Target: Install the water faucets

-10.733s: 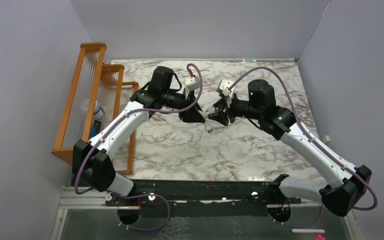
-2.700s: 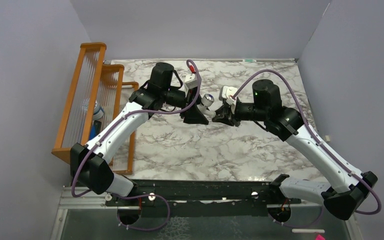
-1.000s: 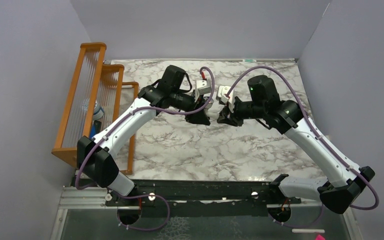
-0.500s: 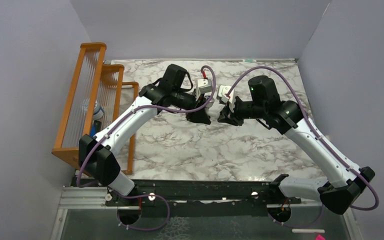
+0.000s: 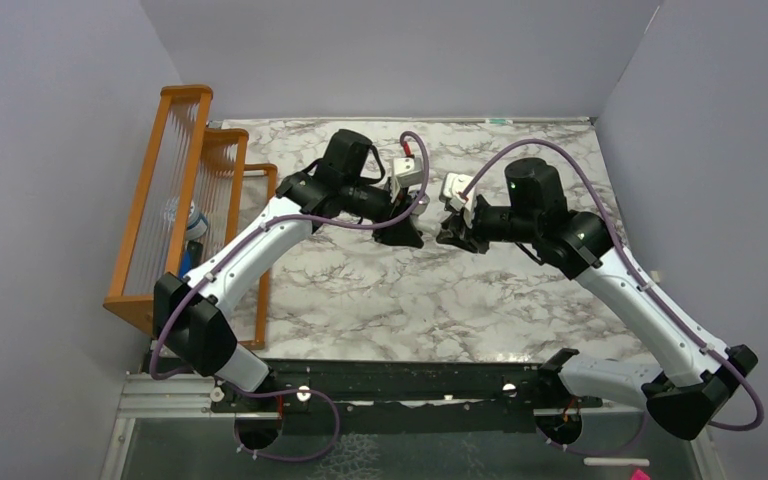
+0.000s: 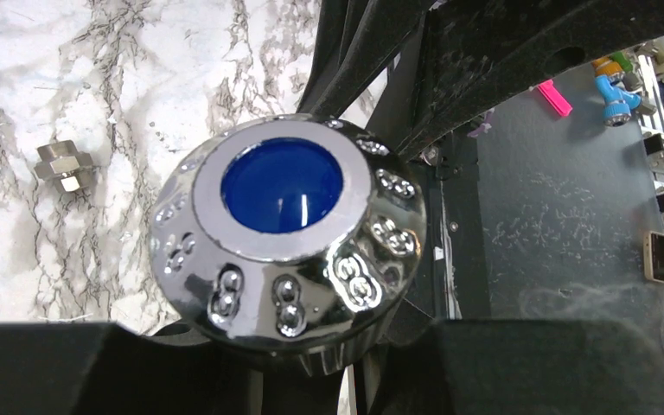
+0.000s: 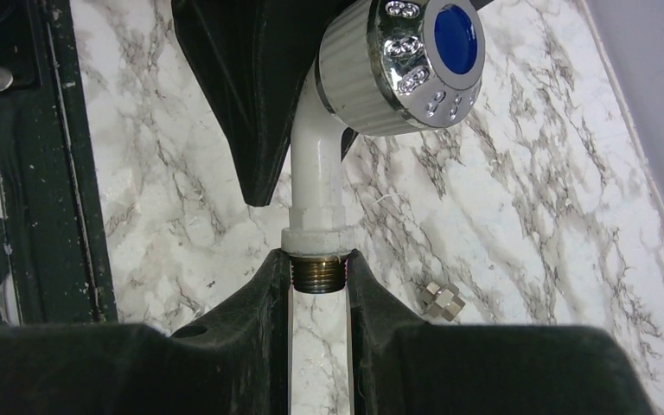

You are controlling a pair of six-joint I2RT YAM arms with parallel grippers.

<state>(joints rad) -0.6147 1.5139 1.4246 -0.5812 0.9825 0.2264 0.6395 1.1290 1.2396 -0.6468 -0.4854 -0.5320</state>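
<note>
Water faucet [image 7: 316, 173] is clamped by its brass threaded end between the fingers of my right tool [image 7: 316, 278], with the knob [image 7: 402, 60] up at 1 o'clock. My left tool [image 5: 407, 233] crowds its white neck at 10 o'clock; I cannot tell its grip. A nut [image 7: 443, 300] lies on the desk [image 7: 519, 190] at 4 o'clock.

One white tap [image 7: 316, 186] shows, with one silvery knob [image 6: 285, 233] and a single blue dot on it. One hex nut [image 6: 65, 164] lies on the one marble table [image 5: 520, 300]. There are two grippers, the left gripper [image 5: 416, 239] and the right gripper [image 7: 320, 272]. Two camera boxes [image 5: 407, 172] and two purple cables [image 5: 560, 150] show. One orange rack [image 5: 185, 92] stands far left (contents too blurred to count).
</note>
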